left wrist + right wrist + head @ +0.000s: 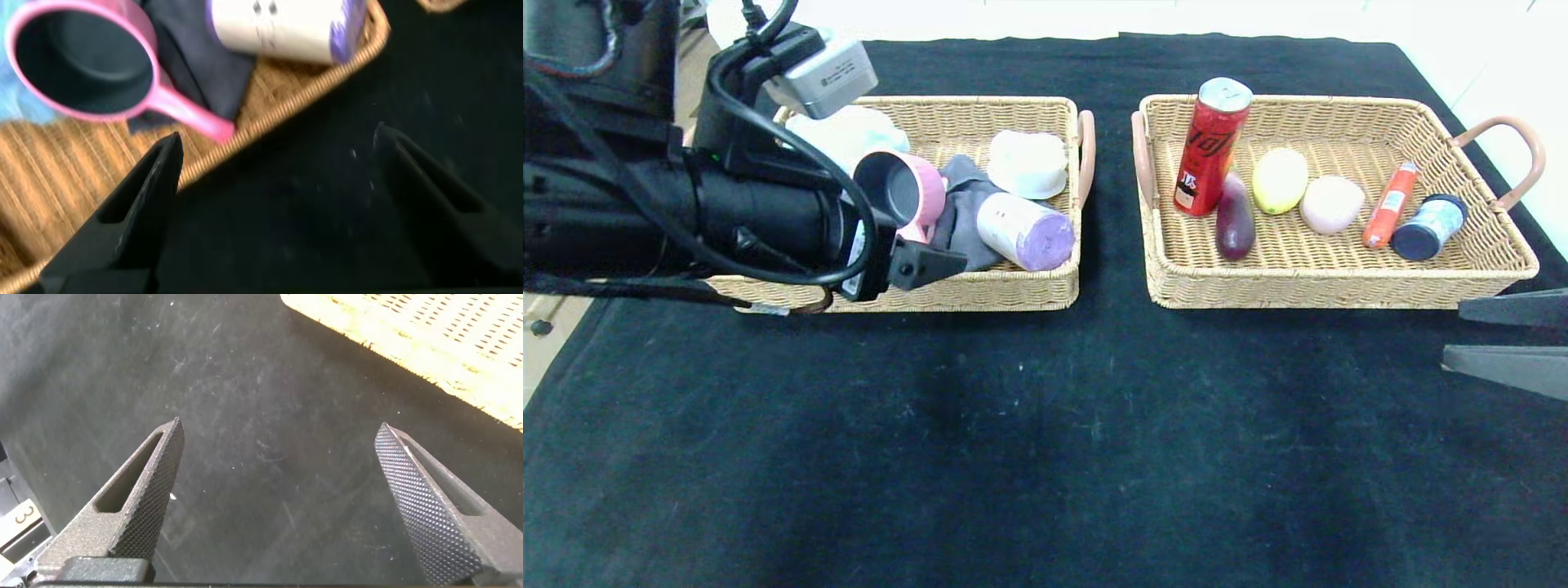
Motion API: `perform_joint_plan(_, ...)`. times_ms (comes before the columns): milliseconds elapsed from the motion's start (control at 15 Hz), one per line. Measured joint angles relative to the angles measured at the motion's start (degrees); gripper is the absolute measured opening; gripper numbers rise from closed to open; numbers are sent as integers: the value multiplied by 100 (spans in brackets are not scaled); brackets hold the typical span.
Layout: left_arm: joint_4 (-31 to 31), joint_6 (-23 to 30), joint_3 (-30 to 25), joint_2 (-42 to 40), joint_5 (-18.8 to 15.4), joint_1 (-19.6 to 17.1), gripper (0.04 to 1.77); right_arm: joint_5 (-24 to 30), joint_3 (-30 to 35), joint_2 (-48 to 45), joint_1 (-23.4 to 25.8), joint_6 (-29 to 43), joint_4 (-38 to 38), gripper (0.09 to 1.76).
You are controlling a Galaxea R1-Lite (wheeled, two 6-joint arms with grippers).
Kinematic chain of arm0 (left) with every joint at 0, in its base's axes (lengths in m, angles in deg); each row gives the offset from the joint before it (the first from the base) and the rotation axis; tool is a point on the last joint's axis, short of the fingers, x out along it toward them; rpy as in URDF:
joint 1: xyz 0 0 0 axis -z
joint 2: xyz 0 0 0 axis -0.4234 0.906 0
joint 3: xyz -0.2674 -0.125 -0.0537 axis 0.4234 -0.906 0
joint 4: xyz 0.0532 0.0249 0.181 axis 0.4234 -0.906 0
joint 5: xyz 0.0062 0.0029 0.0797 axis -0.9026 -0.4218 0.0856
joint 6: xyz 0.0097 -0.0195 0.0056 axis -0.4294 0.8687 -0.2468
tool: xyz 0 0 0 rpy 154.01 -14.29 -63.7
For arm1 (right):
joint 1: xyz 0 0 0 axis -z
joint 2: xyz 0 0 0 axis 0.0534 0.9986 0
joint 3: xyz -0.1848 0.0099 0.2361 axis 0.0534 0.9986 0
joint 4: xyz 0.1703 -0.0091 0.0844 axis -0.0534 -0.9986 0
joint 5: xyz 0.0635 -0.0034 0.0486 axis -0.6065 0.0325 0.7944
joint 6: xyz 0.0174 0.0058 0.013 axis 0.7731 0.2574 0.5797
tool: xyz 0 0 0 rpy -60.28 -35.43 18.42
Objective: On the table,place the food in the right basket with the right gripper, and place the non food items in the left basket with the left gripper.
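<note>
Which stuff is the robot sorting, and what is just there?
Sorting job: left basket with pink cup, grey cloth, purple roll, white tub; right basket with red can, eggplant, lemon, sausage.

Just there: black tablecloth.

Black cloth [1045,425] covers the whole table, lightly speckled with lint and wrinkled. White floor [1486,49] shows past its edge at 1 o'clock; a strip of pale beige floor [543,335] at 9 o'clock.
</note>
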Motion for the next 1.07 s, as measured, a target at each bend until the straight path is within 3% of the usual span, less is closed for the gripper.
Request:
perform_joint_plan(333, -4, 339, -1084, -1019, -9, 207, 170, 5, 154, -5, 356, 0, 0, 171)
perform_joint_plan(600, -39, 364, -1701, -1773, -6, 232, 170, -161, 240, -66, 1007, 6, -6, 171)
perform_joint_plan(1067, -74, 714, -2839, -3189, 122, 154, 171, -328, 959, -766, 1870, 37, -9, 171)
